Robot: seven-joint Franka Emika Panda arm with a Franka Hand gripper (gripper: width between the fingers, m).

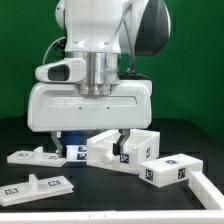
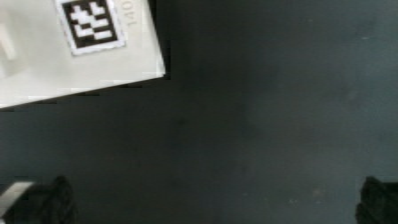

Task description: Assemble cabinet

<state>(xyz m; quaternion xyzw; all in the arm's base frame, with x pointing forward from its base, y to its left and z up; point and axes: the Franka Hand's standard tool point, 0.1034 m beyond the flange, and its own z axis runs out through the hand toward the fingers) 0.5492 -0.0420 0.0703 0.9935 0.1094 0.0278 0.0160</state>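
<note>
The cabinet's white parts lie on the black table. A box-shaped body (image 1: 112, 148) with black-and-white tags sits just under the arm, with a second white block (image 1: 152, 143) on the exterior view's right. A flat tagged panel (image 1: 170, 171) lies to the left of the body. My gripper (image 1: 92, 138) hangs low over the table beside the body, open wide and holding nothing. In the wrist view my gripper (image 2: 210, 205) shows only dark fingertips (image 2: 39, 200) at the frame's edges, with bare table between them. A white tagged panel (image 2: 71, 60) lies apart from the fingers.
Two flat white tagged pieces lie on the exterior view's left, one further back (image 1: 32, 156) and one near the front (image 1: 42, 184). A white rail (image 1: 205, 190) runs along the front right. A green wall stands behind the arm.
</note>
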